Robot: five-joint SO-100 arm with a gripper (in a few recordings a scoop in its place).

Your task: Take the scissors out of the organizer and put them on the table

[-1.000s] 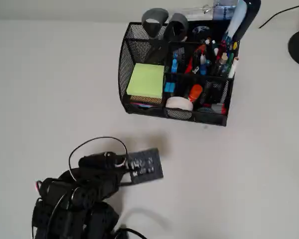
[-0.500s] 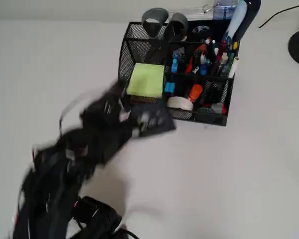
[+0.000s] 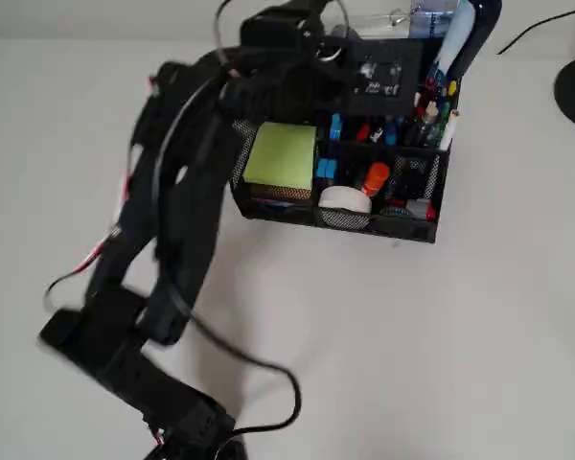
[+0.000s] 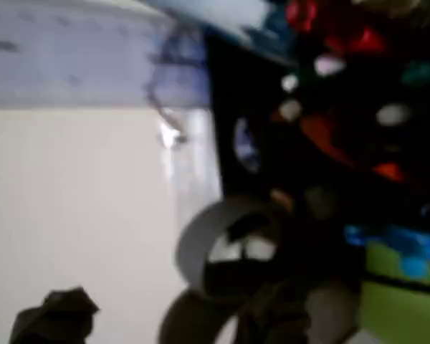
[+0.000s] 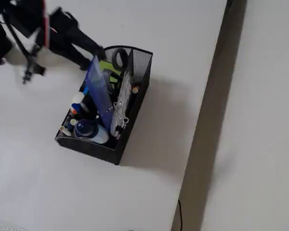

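One scissors point(image 5: 119, 58) handle shows in the fixed view, standing in the organizer point(image 5: 135, 103).

One organizer point(image 3: 417, 222) — one scissors point(image 5: 119, 58)

You have a plain white table point(image 3: 441, 335). The black mesh organizer point(image 3: 402, 225) stands on it near the far edge in the overhead view, and a black cable point(image 3: 268, 364) shows behind that edge at the right.
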